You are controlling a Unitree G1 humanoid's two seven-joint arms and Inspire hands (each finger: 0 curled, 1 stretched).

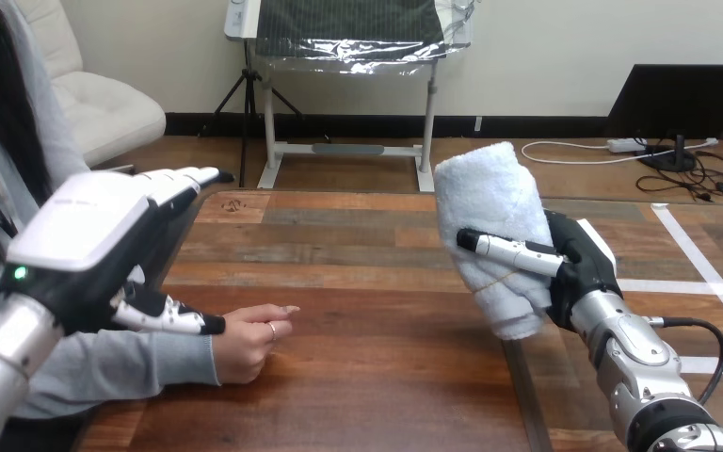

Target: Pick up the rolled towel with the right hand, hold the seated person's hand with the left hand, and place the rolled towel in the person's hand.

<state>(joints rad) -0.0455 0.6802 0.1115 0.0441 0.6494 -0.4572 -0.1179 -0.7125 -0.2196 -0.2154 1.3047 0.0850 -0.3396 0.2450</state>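
Note:
The white rolled towel (490,212) stands nearly upright in the air above the table's right part. My right hand (579,268) is shut on it, with the thumb across its front and the fingers behind. At the left, my left hand (85,231) hovers over the person's grey-sleeved forearm with its fingers straight and pointing away from me. Its thumb lies along the sleeve by the wrist, and I cannot tell whether it touches. The person's hand (254,339) rests on the table with loosely curled fingers, just right of my left thumb and well left of the towel.
Bare wooden table (367,377) stretches between the person's hand and the towel. The person sits at the table's left side.

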